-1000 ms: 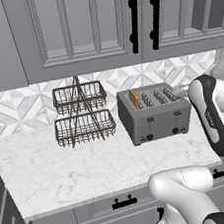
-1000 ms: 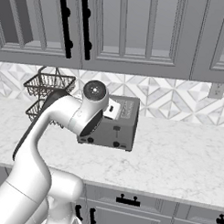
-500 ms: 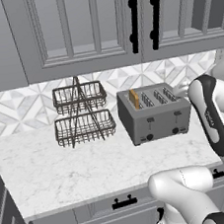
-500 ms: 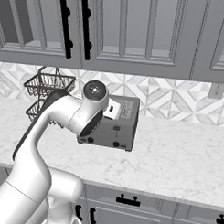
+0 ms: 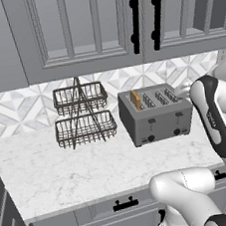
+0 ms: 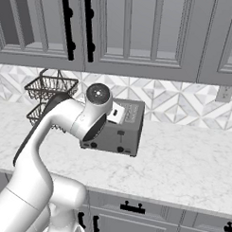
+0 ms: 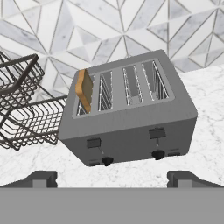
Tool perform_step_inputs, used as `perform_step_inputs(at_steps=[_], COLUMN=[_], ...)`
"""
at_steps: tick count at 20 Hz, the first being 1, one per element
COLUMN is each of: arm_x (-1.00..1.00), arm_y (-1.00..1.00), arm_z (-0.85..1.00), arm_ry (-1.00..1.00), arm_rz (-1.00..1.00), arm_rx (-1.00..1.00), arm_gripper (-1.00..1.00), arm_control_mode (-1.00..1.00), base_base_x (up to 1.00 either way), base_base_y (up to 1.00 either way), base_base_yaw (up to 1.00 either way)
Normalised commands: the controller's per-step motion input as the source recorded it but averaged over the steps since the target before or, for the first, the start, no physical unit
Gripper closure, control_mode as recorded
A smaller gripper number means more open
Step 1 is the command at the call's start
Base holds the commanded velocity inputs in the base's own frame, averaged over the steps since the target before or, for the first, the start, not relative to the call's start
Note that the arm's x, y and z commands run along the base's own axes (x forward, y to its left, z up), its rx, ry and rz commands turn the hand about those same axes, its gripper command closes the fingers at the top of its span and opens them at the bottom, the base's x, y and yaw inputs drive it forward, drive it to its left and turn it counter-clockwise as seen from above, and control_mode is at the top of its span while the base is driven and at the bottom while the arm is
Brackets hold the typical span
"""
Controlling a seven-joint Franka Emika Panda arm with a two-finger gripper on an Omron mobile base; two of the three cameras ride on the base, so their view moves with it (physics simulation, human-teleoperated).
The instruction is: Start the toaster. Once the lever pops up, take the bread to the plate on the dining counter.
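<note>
A: Anything shifted since a second ago?

B: Nothing. The arm hangs where it was, and the boxy grey metal four-slot toaster sits in the same spot on the white marble-patterned counter.

A: And the small golden-tan bread slice?

B: It stands upright in the toaster's end slot, the one nearest the two-tier dark wire basket rack, poking out above the top. Both dark levers on the toaster's front sit high, above the round knobs.

A: The gripper?

B: Its two dark fingertips are spread wide, holding nothing, in front of the toaster's face and apart from it.
</note>
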Motion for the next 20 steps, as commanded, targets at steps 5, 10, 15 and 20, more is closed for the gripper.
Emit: perform_step_inputs(at_steps=[5,10,15,20], arm_x=[0.0,0.0,0.0,0.0], arm_y=[0.0,0.0,0.0,0.0], arm_z=[0.0,0.0,0.0,0.0], arm_ry=[0.0,0.0,0.0,0.0], arm_rz=[0.0,0.0,0.0,0.0], arm_rx=[0.0,0.0,0.0,0.0], arm_gripper=[-1.0,-1.0,-1.0,-1.0], arm_control_mode=[-1.0,-1.0,-1.0,-1.0], base_base_x=[0.0,0.0,0.0,0.0], base_base_y=[0.0,0.0,0.0,0.0], base_base_yaw=[0.0,0.0,0.0,0.0])
